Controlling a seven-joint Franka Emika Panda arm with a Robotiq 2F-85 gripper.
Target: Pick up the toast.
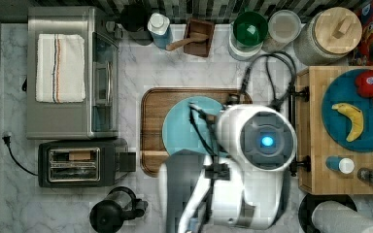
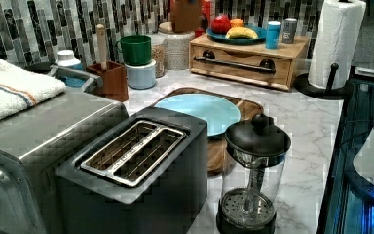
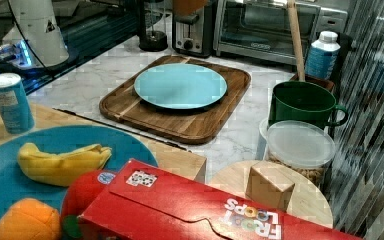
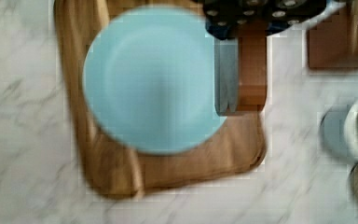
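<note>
Toaster at the top view's left, on the counter (image 1: 131,63). Gripper (image 4: 227,109) above the blue plate (image 4: 151,79) and tray (image 4: 168,172), fingers together, holding the toast.

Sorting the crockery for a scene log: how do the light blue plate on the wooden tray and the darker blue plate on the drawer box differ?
The light blue round plate is pale aqua; the dark teal round plate is deeper blue. The light blue plate lies bare on the brown wooden tray, low on the marble counter; the dark teal plate sits raised on the wooden drawer box and carries a yellow banana, a red fruit and an orange one. Both are round and flat.
</note>
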